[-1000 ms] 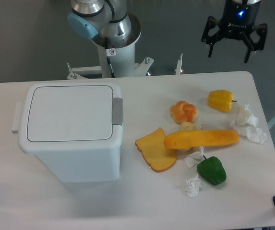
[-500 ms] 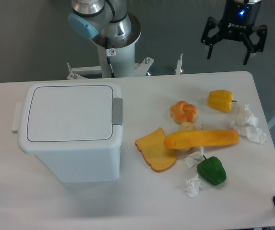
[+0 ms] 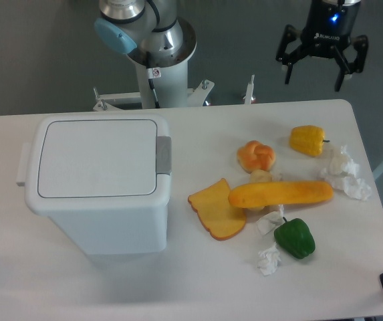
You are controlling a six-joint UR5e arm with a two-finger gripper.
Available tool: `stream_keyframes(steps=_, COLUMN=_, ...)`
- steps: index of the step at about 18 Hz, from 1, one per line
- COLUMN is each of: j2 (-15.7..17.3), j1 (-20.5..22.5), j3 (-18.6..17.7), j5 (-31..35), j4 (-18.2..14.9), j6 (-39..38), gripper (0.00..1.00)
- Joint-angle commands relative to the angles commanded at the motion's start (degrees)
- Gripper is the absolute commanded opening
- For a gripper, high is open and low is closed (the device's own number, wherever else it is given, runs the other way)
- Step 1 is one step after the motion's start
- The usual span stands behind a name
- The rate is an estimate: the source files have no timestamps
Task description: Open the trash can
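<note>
The white trash can (image 3: pixel 97 184) stands on the left half of the table with its flat lid (image 3: pixel 97 158) down and closed. A grey push-button tab (image 3: pixel 164 156) sits on its right rim. My gripper (image 3: pixel 313 81) hangs open at the top right, above the table's far edge, well to the right of the can and holding nothing.
Right of the can lie an orange bread slice (image 3: pixel 216 210), a long orange vegetable (image 3: pixel 281 194), a bun (image 3: pixel 256 156), a yellow pepper (image 3: pixel 307 140), a green pepper (image 3: pixel 295 237) and crumpled tissues (image 3: pixel 343 174). The arm's base (image 3: pixel 158 53) stands behind the table.
The gripper has shifted slightly to the left. Nothing on the table has moved.
</note>
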Motion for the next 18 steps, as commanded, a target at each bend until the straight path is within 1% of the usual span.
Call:
stream_keyframes(steps=3, j2=-0.6, j1=0.0, j3=0.1, j5=-5.9, j4=0.8, j6=-11.4, gripper=1.00)
stream_keyframes(steps=5, j2=-0.7, j1=0.0, j3=0.0, j5=-9.8, j4=0.8, j6=-14.9, gripper=1.00)
stream_keyframes(steps=7, j2=-0.7, j1=-0.2, j3=0.0, j5=-10.4, j4=0.8, j6=-16.6, gripper=1.00)
stream_keyframes(steps=9, j2=-1.1, j1=-1.9, j3=0.3, j5=-10.7, j4=1.1, j6=-19.2, gripper=1.00)
stream_keyframes(steps=11, j2=-1.7, j1=-3.3, j3=0.4, j5=-10.7, j4=2.5, j6=-22.3, gripper=1.00)
stream_keyframes(steps=14, j2=-2.6, j1=-5.7, j3=0.4, j5=-10.8, j4=4.9, j6=-29.4, gripper=1.00)
stream_keyframes(steps=16, j2=-3.2, j1=-6.3, j3=0.4, j5=-11.0, j4=5.7, j6=-32.9, gripper=1.00)
stream_keyframes(steps=18, j2=-3.2, j1=-6.3, j3=0.4, j5=-13.5, j4=5.7, j6=-33.6, gripper=1.00)
